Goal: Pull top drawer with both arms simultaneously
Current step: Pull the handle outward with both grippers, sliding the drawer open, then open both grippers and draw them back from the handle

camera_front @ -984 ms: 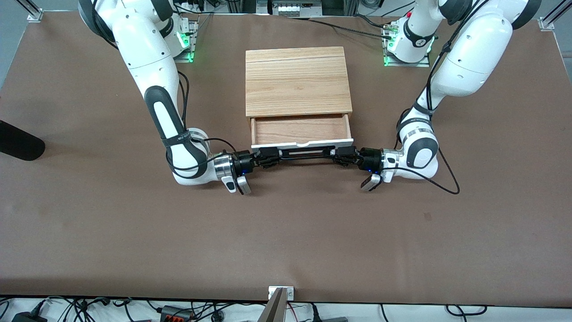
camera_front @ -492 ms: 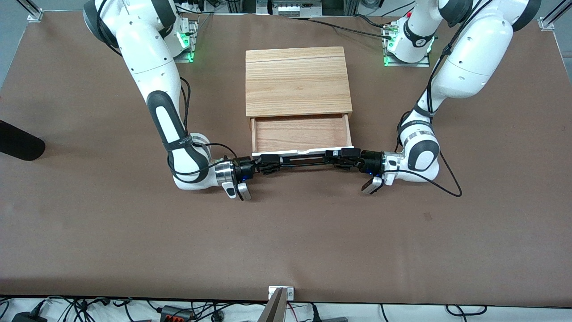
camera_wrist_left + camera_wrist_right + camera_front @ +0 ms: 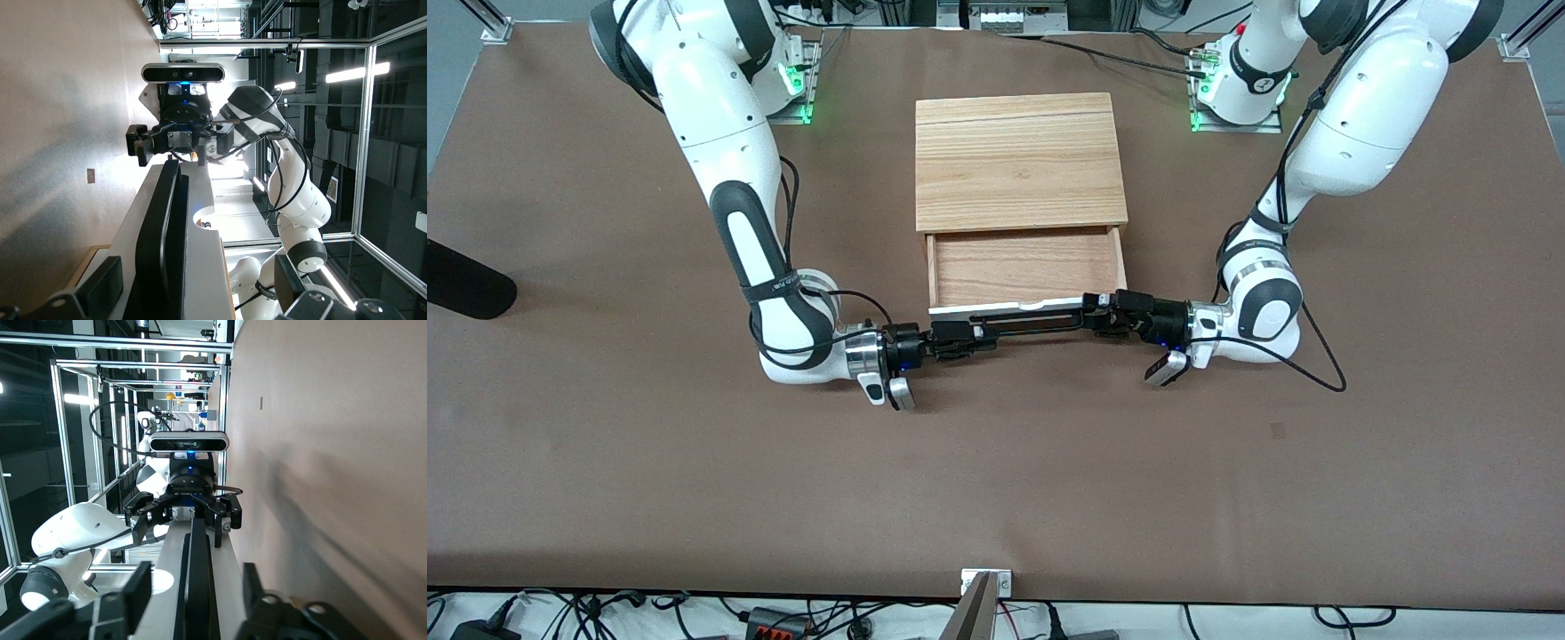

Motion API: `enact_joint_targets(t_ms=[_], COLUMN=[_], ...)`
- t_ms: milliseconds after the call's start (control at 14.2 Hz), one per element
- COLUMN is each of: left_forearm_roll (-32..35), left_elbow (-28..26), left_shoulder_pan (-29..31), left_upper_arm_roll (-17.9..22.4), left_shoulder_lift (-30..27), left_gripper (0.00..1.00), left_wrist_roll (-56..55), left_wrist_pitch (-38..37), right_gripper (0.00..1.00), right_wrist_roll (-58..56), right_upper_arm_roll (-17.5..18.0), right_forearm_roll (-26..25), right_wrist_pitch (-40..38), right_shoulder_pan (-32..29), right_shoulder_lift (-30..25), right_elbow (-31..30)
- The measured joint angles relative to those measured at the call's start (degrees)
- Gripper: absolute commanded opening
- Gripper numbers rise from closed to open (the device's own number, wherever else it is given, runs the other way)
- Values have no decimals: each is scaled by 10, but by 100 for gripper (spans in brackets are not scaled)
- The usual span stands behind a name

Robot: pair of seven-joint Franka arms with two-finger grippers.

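Observation:
The top drawer (image 3: 1023,267) stands pulled out of the light wooden box (image 3: 1018,160), showing its reddish-brown inside. Its white front panel (image 3: 1027,308) carries the long black bar handle (image 3: 1036,324). My right gripper (image 3: 960,340) is at the handle's end toward the right arm, fingers spread, the bar (image 3: 200,587) between them; it is open in the right wrist view (image 3: 190,587). My left gripper (image 3: 1104,317) is at the handle's other end, also open (image 3: 197,290), with the bar (image 3: 163,253) between its spread fingers. Each wrist view shows the other gripper at the handle's other end.
A dark rounded object (image 3: 463,284) lies at the table edge at the right arm's end. A black cable (image 3: 1325,356) loops on the table beside the left arm's wrist. A camera mount (image 3: 985,587) sits at the table's near edge.
The drawer has slid farther out of the box toward the front camera. The left gripper barely moved; the right one moved a little, mostly toward the front camera.

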Motion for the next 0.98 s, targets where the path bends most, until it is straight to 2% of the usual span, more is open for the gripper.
enact_joint_targets(t_ms=[141,281,492,632,843,984], left_forearm_roll=[20,73,157,221,322,388], left_elbow=[10,40,104,149,207,227], left_shoulder_pan=[1,5,22,27,27,27], left_upper_arm_roll=[6,19,25,26,26,25], left_shoulder_lift=[-3,-8,-16,-22,-38,-60], left_gripper=[100,100,100,100,100,100], left_wrist_roll=[-1,-25,-101,-152,-258,-332], left_wrist_pitch=[0,0,-4,-5,-7,-9], right_gripper=[100,100,100,100,100,100], right_wrist_roll=[3,16,59,109,203,241], right_upper_arm_roll=[0,-5,-27,-43,-63,-81], right_forearm_roll=[0,-3,-52,-136,-321,-415], right_wrist_pitch=[2,3,4,21,33,32], right_shoulder_pan=[0,1,5,6,6,5], right_shoulder_lift=[0,0,-9,-30,-80,-111], right_elbow=[3,8,20,27,31,31])
